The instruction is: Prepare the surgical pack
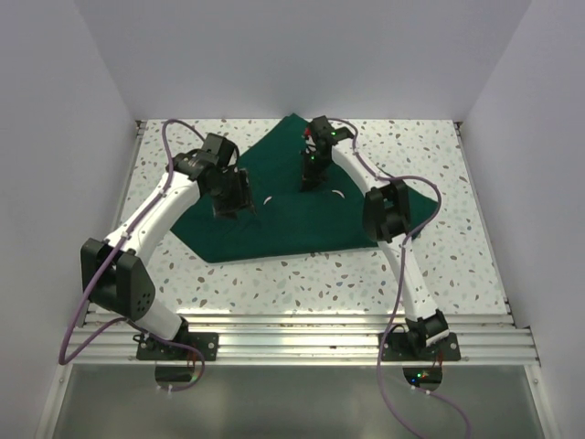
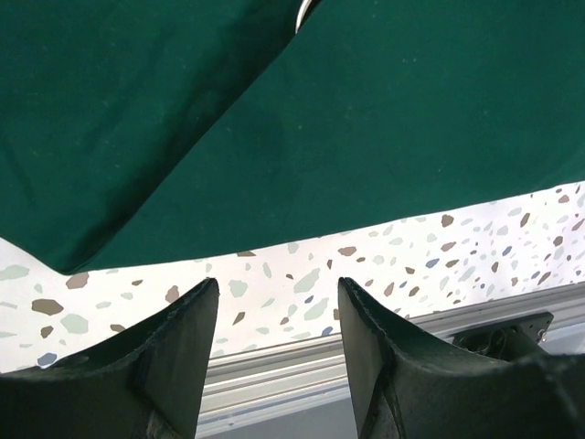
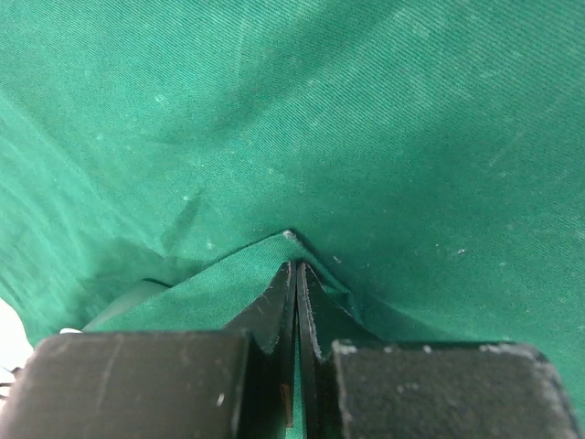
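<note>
The surgical pack [image 1: 292, 215] is a dark green fabric drape lying flat on the speckled table, its corners pointing far, left and right. A folded flap crosses it diagonally in the left wrist view [image 2: 137, 119]. My right gripper [image 1: 311, 179] stands over the drape's far middle. In its wrist view the right gripper [image 3: 294, 267] is shut on a raised corner of the green cloth [image 3: 265, 265]. My left gripper [image 1: 232, 207] hangs open over the drape's left part. Seen from its wrist, the left gripper [image 2: 279, 285] has nothing between its fingers, just off the drape's near edge. Whatever lies under the cloth is hidden.
The speckled table [image 1: 439, 165] is walled in white on three sides. An aluminium rail [image 1: 302, 331] runs along the near edge and also shows in the left wrist view [image 2: 302, 370]. Two thin white slivers [image 1: 270, 199] peek out on the drape.
</note>
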You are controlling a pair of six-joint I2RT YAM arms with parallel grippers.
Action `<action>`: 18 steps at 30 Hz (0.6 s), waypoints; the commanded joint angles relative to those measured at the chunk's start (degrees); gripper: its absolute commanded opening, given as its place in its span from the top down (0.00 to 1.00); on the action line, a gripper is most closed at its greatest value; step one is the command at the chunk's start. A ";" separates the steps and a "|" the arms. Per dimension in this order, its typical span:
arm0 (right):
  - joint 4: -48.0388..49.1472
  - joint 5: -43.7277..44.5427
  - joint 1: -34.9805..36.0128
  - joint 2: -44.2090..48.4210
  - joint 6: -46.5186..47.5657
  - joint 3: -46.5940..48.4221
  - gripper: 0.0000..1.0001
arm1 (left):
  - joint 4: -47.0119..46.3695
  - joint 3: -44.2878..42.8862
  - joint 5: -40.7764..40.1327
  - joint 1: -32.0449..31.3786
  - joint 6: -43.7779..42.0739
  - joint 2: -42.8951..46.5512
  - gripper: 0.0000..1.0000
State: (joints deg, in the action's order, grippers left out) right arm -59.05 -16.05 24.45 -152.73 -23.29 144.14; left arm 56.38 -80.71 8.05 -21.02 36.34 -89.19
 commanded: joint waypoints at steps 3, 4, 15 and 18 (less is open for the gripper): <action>-0.02 0.95 0.95 -3.81 2.55 1.76 1.00 | -1.01 0.73 0.65 0.71 -1.00 1.12 0.41; 0.42 0.59 0.87 -3.46 2.20 2.20 1.00 | -1.10 0.73 0.73 0.71 -0.92 0.86 0.41; 8.27 -2.32 -3.53 12.37 -5.20 -3.70 0.29 | -3.73 -0.86 1.96 0.71 -0.39 -2.48 0.41; 4.22 -3.63 -4.32 10.79 -1.94 -2.45 0.29 | -4.26 -0.59 2.67 0.71 -0.65 -2.57 0.41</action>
State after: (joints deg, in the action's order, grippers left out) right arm -52.71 -17.76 21.56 -144.46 -27.55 139.85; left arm 54.76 -80.55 8.97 -20.64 36.36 -91.79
